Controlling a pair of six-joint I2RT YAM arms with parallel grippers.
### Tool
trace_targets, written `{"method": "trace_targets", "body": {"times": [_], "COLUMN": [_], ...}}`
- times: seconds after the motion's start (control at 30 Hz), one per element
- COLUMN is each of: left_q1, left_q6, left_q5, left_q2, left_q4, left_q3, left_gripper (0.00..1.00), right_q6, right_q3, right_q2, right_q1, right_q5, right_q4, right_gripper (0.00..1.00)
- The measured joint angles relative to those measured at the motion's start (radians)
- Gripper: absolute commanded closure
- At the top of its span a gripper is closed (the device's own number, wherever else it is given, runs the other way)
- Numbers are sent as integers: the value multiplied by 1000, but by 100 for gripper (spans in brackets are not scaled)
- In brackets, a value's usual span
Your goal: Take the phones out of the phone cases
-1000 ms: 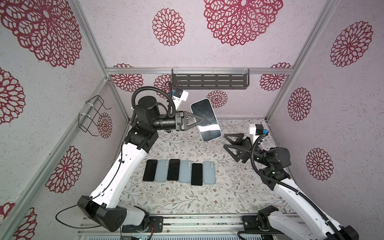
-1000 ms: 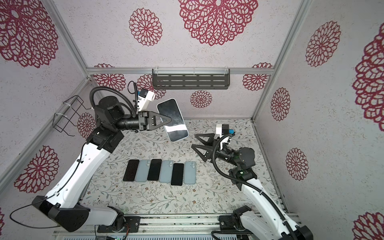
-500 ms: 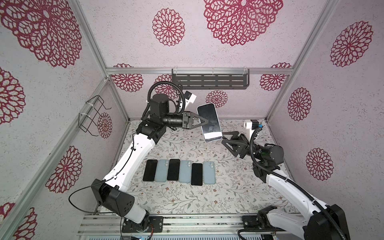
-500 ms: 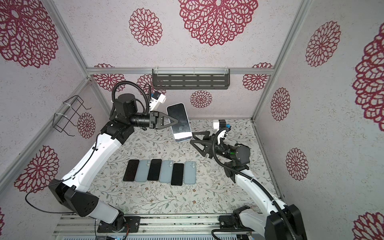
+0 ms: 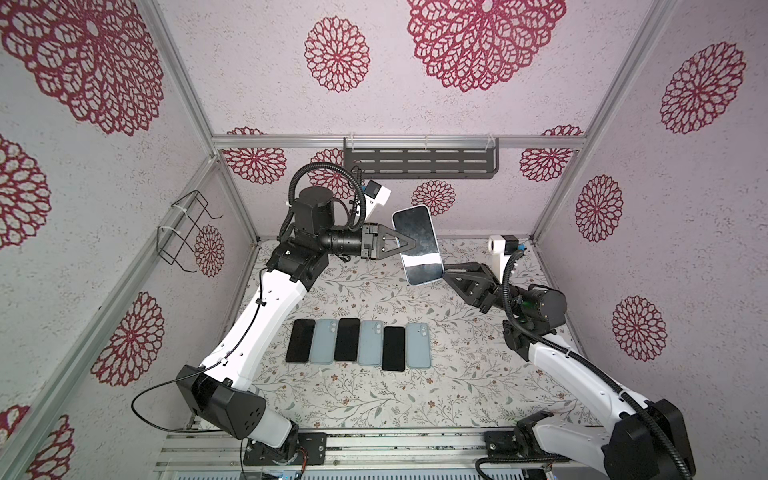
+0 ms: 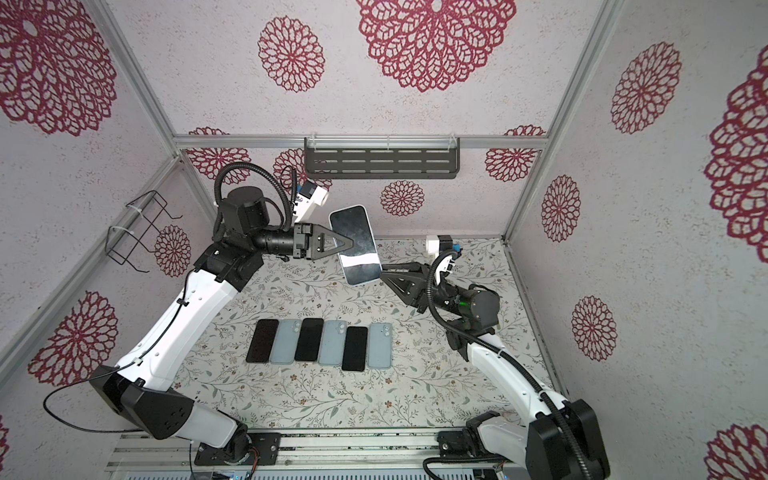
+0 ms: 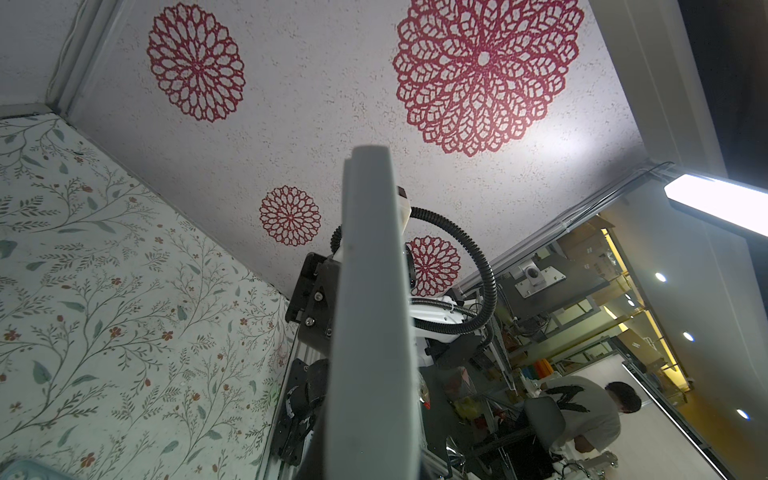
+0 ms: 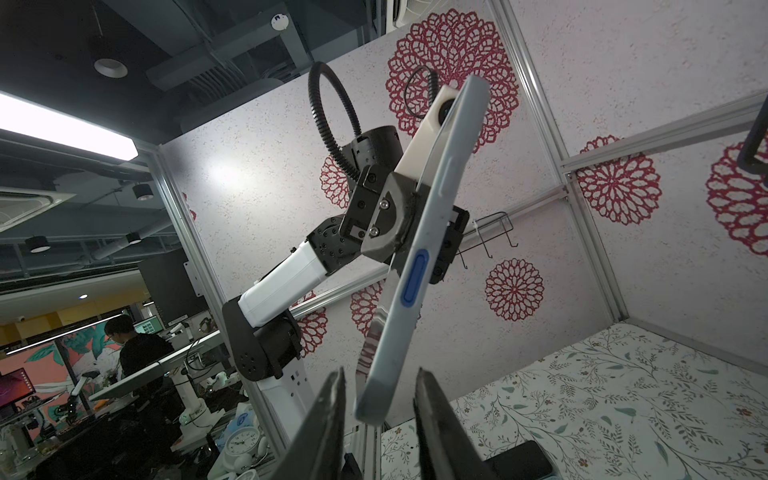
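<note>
Above table (image 5: 374, 399), well clear of row of phones and cases (image 5: 359, 343): phone (image 5: 415, 239) in pale case (image 8: 440, 183) hangs in air, screen facing both top views. Left gripper (image 5: 406, 248) clamped across its middle from side. Long axis runs away from back wall, free lower end pointing at right gripper (image 8: 380, 388), the nearer arm. Right jaws apart, straddling that lower corner in right wrist view, gap each side, no grip yet. Judgement: the pinch should land on case edge, not screen.

no legible text, labels, numbers
</note>
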Motion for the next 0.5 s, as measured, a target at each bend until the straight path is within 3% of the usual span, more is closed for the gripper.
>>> {"method": "trace_targets", "body": {"times": [0.37, 0.5], "left_q1": [0, 0], "left_q6": [1, 16], "left_q5": [-8, -16], "left_q2": [0, 0], "left_q4": [0, -16], "left_q3": [0, 10], "left_gripper": [100, 100], "right_q6": [19, 31], "right_q3": [7, 12], "right_q2": [23, 31], "right_q1": [0, 1], "right_q5": [-7, -16], "right_q4": [31, 40], "right_gripper": [77, 87]}}
